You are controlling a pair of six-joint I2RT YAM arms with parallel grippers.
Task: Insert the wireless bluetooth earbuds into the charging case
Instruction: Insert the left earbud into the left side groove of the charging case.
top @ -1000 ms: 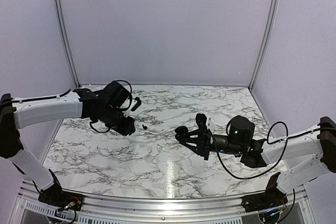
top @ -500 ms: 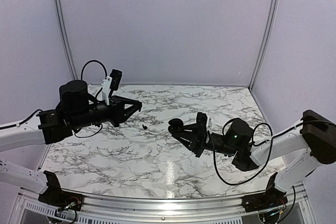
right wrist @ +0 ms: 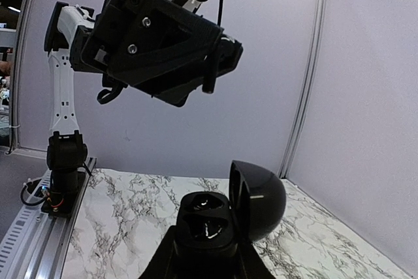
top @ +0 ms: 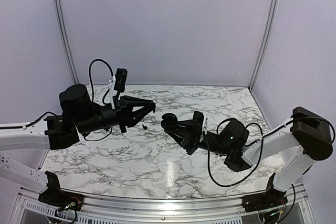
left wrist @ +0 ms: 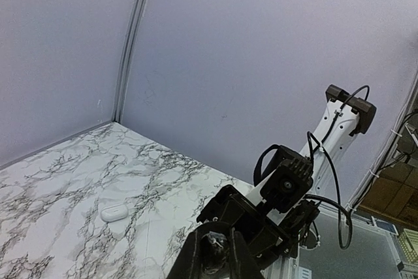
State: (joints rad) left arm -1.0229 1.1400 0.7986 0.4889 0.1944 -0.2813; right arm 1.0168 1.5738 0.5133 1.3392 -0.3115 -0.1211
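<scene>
Right gripper [right wrist: 207, 247] clamps the black charging case [right wrist: 206, 217], mouth up, lid swung open rightward. Left gripper [top: 151, 107] tips pinched together, contents unclear

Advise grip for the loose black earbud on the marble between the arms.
Pinch the black earbud across its body, straight down from above. It lies low on the table, so a side approach would likely scrape the marble. It is too small to choose a finger axis. The right gripper is shut on the open black case.
</scene>
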